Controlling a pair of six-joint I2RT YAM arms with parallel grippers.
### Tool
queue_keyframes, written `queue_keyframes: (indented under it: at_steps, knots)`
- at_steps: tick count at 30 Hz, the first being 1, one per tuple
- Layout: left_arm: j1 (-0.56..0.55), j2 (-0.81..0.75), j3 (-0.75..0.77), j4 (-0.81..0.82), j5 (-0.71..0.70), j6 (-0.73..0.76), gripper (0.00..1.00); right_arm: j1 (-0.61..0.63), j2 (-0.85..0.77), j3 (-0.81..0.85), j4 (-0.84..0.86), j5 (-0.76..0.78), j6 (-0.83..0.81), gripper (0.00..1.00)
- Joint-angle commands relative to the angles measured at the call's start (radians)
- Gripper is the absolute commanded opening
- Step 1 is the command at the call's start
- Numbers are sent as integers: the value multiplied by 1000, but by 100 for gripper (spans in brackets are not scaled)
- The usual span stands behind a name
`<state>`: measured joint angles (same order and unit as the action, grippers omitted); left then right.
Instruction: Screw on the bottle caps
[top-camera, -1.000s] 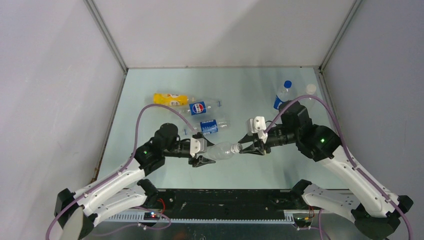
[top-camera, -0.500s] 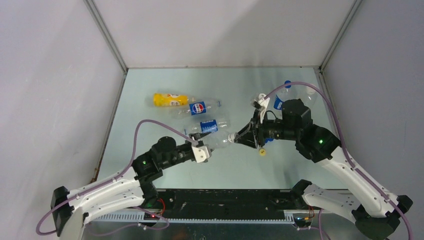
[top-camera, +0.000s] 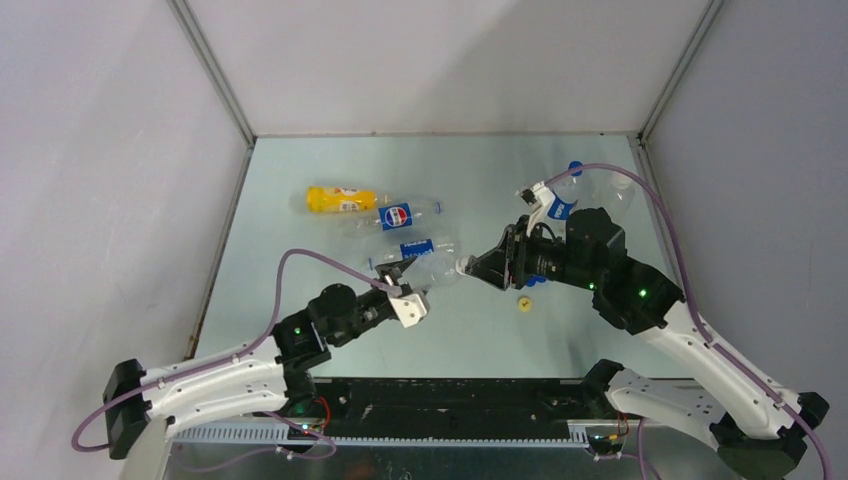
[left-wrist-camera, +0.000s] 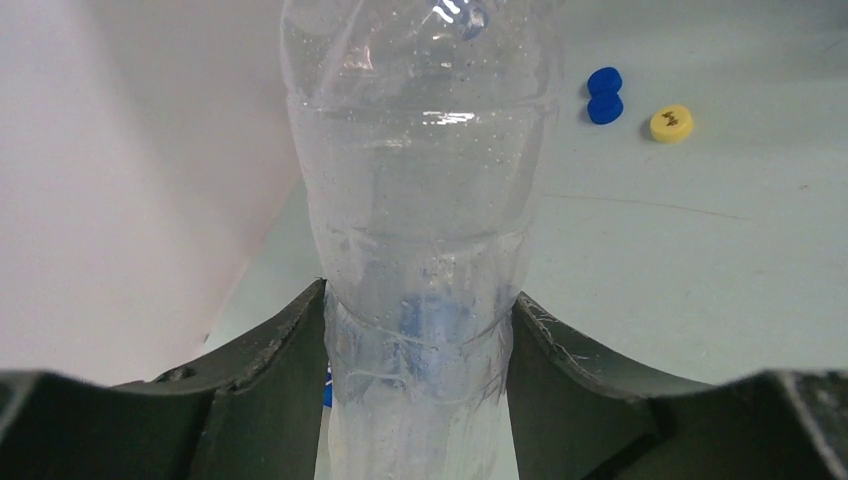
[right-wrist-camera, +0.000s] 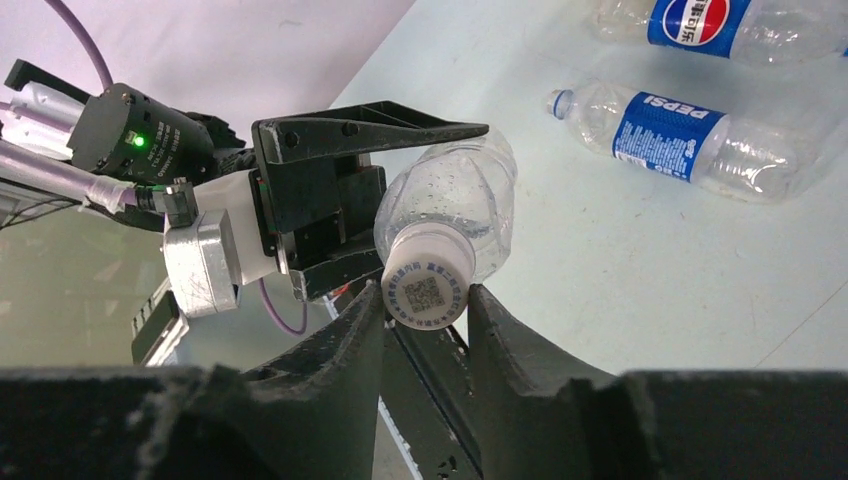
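My left gripper is shut on the lower body of a clear unlabelled bottle and holds it off the table, neck toward the right arm. The left wrist view shows the bottle squeezed between the two fingers. My right gripper is shut on a white cap that sits on this bottle's mouth. The cap also shows in the top view. A yellow cap lies on the table below the right gripper. Two blue caps lie beside it.
An opaque yellow-orange bottle and two blue-labelled bottles lie at the centre left of the table. A blue-capped bottle and another clear bottle stand at the far right, behind the right arm.
The left arm reached forward and raised the bottle, moving it farther from the near edge. The right wrist turned while following with the cap. The yellow cap now shows on the table.
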<state>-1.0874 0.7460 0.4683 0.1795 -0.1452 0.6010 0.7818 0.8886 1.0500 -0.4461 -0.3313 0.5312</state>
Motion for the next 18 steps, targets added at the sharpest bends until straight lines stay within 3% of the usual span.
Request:
queue_keyframes:
  at_steps: [1,6,9,18]
  knots:
    - [-14,-37,-16,96,2,-74,0,8,-21,8,18,23,-64,41]
    - [16,-57,-43,80,42,-149,0,7,-42,21,-4,13,-164,62]
    - [62,-71,-49,59,97,-180,0,1,-60,30,-20,-5,-228,68]
    - [232,-40,50,-135,560,-224,0,-17,-129,54,-162,-181,-852,73]
